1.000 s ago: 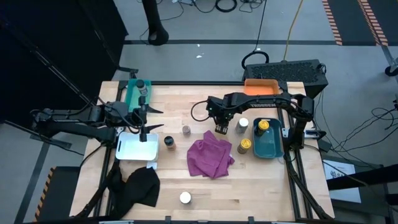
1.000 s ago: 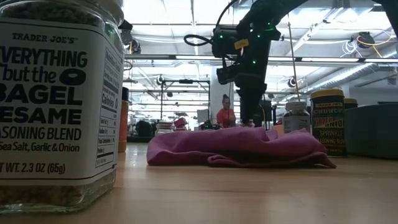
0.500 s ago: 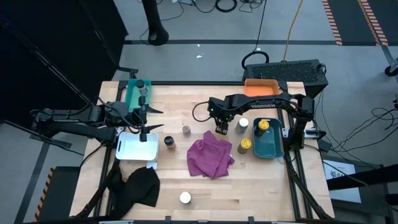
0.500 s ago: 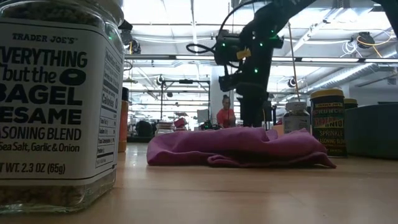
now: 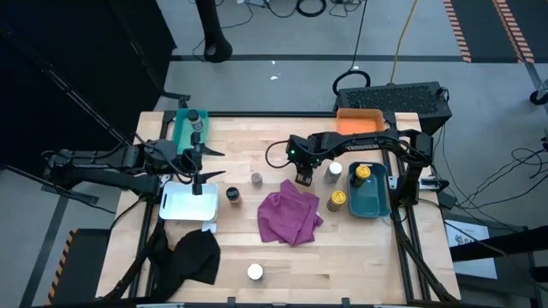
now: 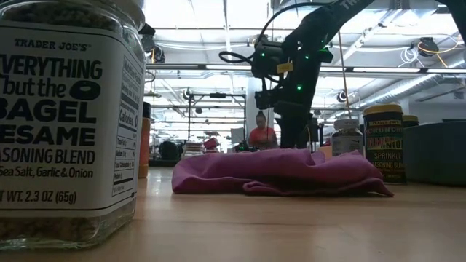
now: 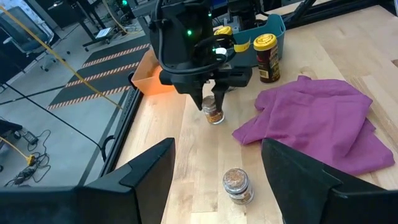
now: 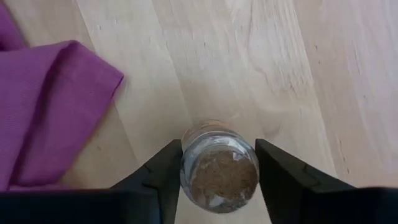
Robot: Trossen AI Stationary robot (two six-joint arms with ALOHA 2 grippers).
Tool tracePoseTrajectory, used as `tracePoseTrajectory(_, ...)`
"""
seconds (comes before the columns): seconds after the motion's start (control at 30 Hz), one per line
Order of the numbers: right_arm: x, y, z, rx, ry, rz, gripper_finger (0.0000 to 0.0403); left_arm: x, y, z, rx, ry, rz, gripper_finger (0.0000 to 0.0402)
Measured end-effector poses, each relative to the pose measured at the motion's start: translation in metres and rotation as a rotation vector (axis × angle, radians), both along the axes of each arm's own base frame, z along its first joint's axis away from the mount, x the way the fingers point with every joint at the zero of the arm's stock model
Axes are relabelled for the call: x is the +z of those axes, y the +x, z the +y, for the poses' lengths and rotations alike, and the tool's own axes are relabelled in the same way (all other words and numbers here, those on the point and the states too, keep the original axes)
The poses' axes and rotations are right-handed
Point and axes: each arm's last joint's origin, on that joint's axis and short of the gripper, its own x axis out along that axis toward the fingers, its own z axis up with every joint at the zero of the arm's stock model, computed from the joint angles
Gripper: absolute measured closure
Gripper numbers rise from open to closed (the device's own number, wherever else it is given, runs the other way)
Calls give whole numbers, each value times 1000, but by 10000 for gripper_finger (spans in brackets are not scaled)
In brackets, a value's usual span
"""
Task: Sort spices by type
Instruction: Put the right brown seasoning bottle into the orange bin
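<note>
My right gripper points down just past the far edge of the magenta cloth and is shut on a small clear spice jar of brown powder, which the high view hides under the gripper. Loose jars stand on the table: a dark-lidded one, a brownish one, a white-lidded one, a yellow-lidded one and a white-lidded one by the near edge. Another yellow-lidded jar stands in the teal tray. My left gripper waits open over the white tray. My right gripper pinches the brown-powder jar at its top, one finger on each side of it. The fingers come from above, pointing down. The jar is upright, and its base seems to rest on the table beside the cloth.
A green tray with a jar in it sits at the far left, and an orange tray at the far right. A black cloth hangs over the near-left corner. Bare wood lies between the cloth and the near edge. A person stands far behind the table.
My right gripper has sunk a little over the jar at the cloth's far edge, its wrist dropping while its place over the table stayed about the same. The left arm and the loose jars have not moved.
</note>
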Motion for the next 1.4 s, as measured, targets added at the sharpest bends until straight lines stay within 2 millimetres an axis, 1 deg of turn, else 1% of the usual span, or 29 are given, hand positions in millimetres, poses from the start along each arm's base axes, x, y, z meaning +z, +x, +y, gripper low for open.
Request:
tracePoseTrajectory(0.03, 0, 0, 0, -2, 0, 0, 255, 0, 0, 0, 0, 0, 0, 155)
tracePoseTrajectory(0.2, 1, -1, 0, -5, 3, 6, 257, 0, 0, 0, 0, 0, 0, 155)
tracePoseTrajectory(0.3, 7, -1, 0, -4, 13, 44, 257, 0, 0, 0, 0, 0, 0, 155)
tracePoseTrajectory(0.43, 37, 5, -8, -11, -12, 59, 257, 0, 0, 0, 0, 0, 0, 155)
tracePoseTrajectory(0.5, 53, 4, -18, -35, -37, 80, 257, 0, 0, 0, 0, 0, 0, 155)
tracePoseTrajectory(0.57, 69, 1, -33, -68, -48, 78, 257, 0, 0, 0, 0, 0, 0, 155)
tracePoseTrajectory(0.67, 89, -18, -57, -127, -60, 44, 257, 0, 0, 0, 0, 0, 1, 155)
tracePoseTrajectory(0.8, 115, -56, -94, -273, -79, -11, 257, 0, 0, 0, 0, -1, 4, 155)
tracePoseTrajectory(0.87, 126, -77, -112, -384, -90, -48, 257, 0, 0, 0, 0, -1, 3, 155)
tracePoseTrajectory(0.93, 132, -97, -129, -524, -92, -76, 257, 0, 0, 0, 0, -1, 1, 155)
tracePoseTrajectory(1.07, 130, -126, -157, -769, -66, -102, 257, 0, 0, 0, 5, -14, -2, 155)
tracePoseTrajectory(1.17, 121, -141, -169, -848, -50, -107, 257, 0, 0, 0, 9, -25, -1, 155)
tracePoseTrajectory(1.27, 106, -156, -174, -890, -5, -68, 257, -1, 0, 0, 10, -26, 4, 155)
tracePoseTrajectory(1.4, 78, -169, -174, -929, 17, -19, 257, 0, 0, 0, 10, -26, -1, 155)
